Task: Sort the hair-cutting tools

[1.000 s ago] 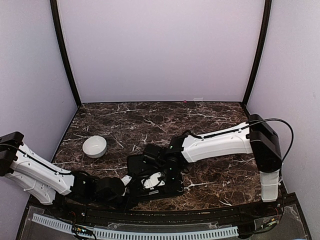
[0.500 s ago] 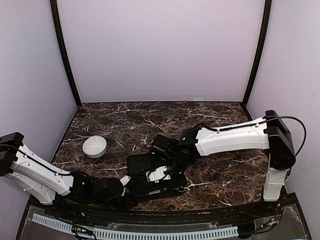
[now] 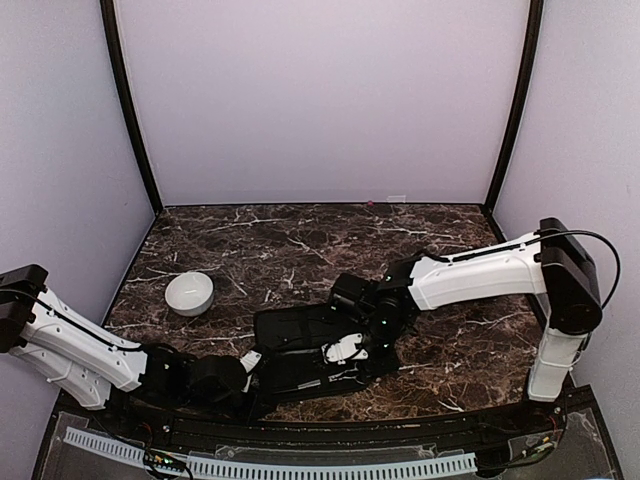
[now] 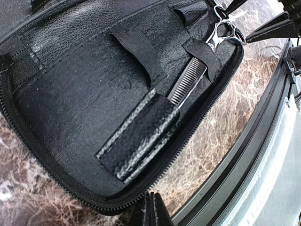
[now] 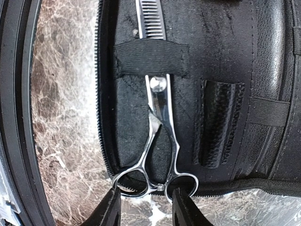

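On the lilac-walled marble table (image 3: 300,240), left claw (image 4: 151,209) is shut, right claw (image 5: 146,205) part-open and empty.

left arm (image 3: 80,352): white shells, black joints | right arm (image 3: 478,281): white shells, black joints, thin black cable (image 3: 590,237) arcing past the elbow | right end effector fingers (image 5: 111,209): black, tapered

Silver scissors (image 5: 158,94) under case strap (image 5: 150,59)
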`<state>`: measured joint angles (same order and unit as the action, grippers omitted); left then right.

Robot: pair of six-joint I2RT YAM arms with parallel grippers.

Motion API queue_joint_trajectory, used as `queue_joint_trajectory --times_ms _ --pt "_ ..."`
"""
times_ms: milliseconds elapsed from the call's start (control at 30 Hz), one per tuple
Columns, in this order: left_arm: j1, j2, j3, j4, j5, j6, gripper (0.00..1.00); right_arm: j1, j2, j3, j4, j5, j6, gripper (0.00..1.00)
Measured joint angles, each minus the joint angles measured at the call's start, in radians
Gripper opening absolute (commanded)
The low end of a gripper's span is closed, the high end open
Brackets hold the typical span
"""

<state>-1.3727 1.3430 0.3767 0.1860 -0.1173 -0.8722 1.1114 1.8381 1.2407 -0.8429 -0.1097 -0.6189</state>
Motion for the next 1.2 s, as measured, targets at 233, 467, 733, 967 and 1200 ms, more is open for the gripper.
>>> queue_joint_trajectory --times_ms 233,467,733,967,1200 --pt "0.000 0.005 0.000 0.008 0.000 0.000 0.00 0.000 0.000 -0.002 0.012 0.001 0.003 0.34" --pt "0.000 0.005 0.000 0.009 -0.001 0.000 0.00 0.000 0.041 0.016 0.024 -0.006 0.013 0.26" --pt "0.000 0.011 0.000 0.018 -0.001 0.000 0.00 0.005 0.091 0.085 0.024 -0.024 0.040 0.19" --pt "0.000 0.011 0.000 0.019 -0.002 0.000 0.00 0.031 0.130 0.136 0.012 -0.029 0.055 0.18" --pt "0.000 0.011 0.000 0.019 -0.002 0.000 0.00 0.043 0.150 0.167 -0.003 -0.031 0.069 0.19"
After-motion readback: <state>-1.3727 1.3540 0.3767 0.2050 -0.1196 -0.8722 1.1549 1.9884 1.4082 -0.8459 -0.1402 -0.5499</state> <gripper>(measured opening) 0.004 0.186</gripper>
